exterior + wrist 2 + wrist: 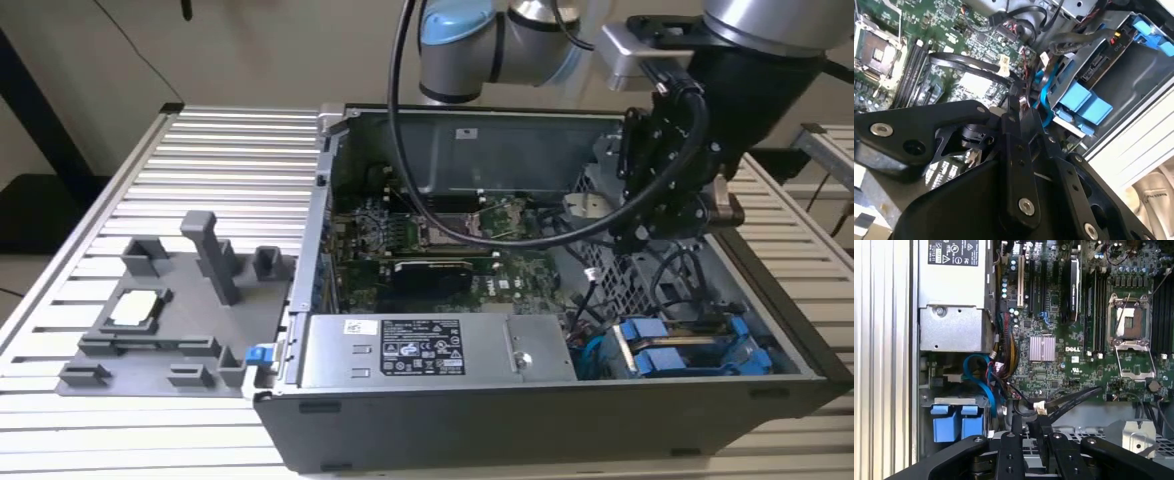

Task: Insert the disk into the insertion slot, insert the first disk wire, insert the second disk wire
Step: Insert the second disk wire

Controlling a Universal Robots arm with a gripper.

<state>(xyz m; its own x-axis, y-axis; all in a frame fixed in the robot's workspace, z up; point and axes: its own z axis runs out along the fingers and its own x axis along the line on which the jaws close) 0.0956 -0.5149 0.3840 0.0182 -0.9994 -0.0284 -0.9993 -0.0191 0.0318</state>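
Observation:
The disk's blue carrier [694,355] sits inside the insertion slot, the grey drive cage [774,375] at the case's front corner on the exterior view's right. Its blue tabs [951,422] [1084,102] appear in both wrist views, and the grey disk body [1104,55] lies in the cage. My gripper [663,235] hangs inside the case above and behind the cage. Its fingers [1016,425] stand close together in the air above a black flat wire [1074,399] [961,62] with a white tag. A blue wire [976,375] loops beside the cage.
The green motherboard [441,245] fills the case floor, with the grey power supply [414,350] along the front. A grey fixture [160,310] with upright posts lies on the slatted table at the exterior view's left. Black cable bundles hang from my arm into the case.

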